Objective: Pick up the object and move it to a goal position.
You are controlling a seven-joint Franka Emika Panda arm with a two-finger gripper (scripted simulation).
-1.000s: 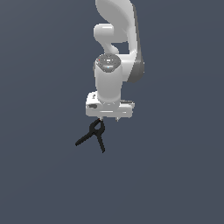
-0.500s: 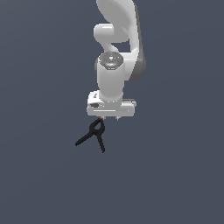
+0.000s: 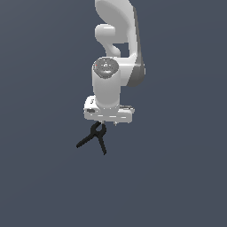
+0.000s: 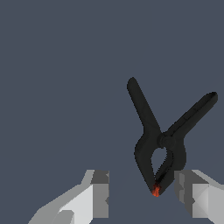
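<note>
- Exterior view: gripper fingers hidden under the white hand housing, so the jaw gap can't be read there.
- Spring clamp head tucked right under that housing; red tip too small to make out.
- Arm cut off by the top edge.
- Wrist view: both fingers cropped by the lower edge.
- Contact between clamp and fingers can't be told.

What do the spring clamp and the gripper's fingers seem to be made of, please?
The spring clamp looks like matte black plastic, flat and without glints, with a small red-orange tip. The fingers look like pale grey metal or hard plastic, faceted and evenly shaded. As a simulator render, both are guesses.
</note>
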